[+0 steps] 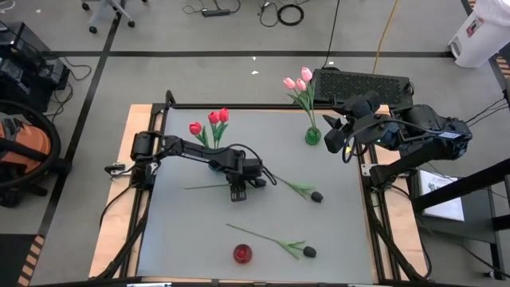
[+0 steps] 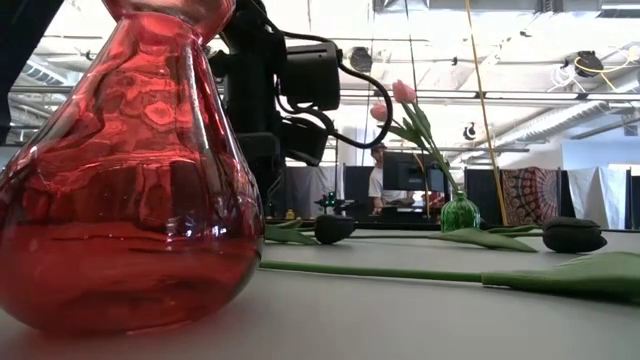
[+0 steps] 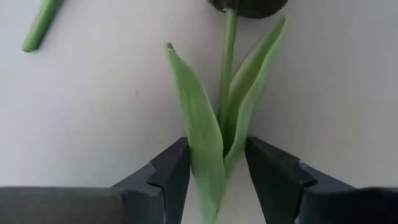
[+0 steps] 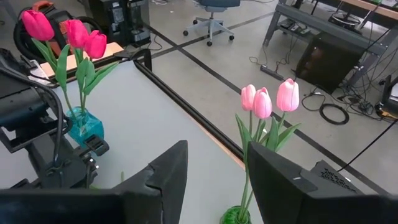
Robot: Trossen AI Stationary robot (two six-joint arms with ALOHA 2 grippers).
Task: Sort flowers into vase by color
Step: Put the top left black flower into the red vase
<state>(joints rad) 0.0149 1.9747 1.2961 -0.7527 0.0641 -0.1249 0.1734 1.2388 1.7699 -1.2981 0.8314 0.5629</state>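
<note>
My left gripper points down over a black tulip lying flat on the table. Its open fingers stand on either side of the leaves, just below the black head; the stem trails toward the table's left. Two more black tulips lie on the table. Red tulips stand in a teal vase, and pink tulips in a green vase. My right gripper hovers open near the pink ones. My left gripper comes from above, one finger on each side of the black tulip's leaves, across the stem. The leaf edges reach both inner finger faces, but I cannot tell whether the fingers touch them. The tulip lies flat on the table.
An empty red vase stands near the table's near edge and fills the left of the low view. The stem end of a second black tulip lies close to my left gripper. A black case sits beyond the far right corner.
</note>
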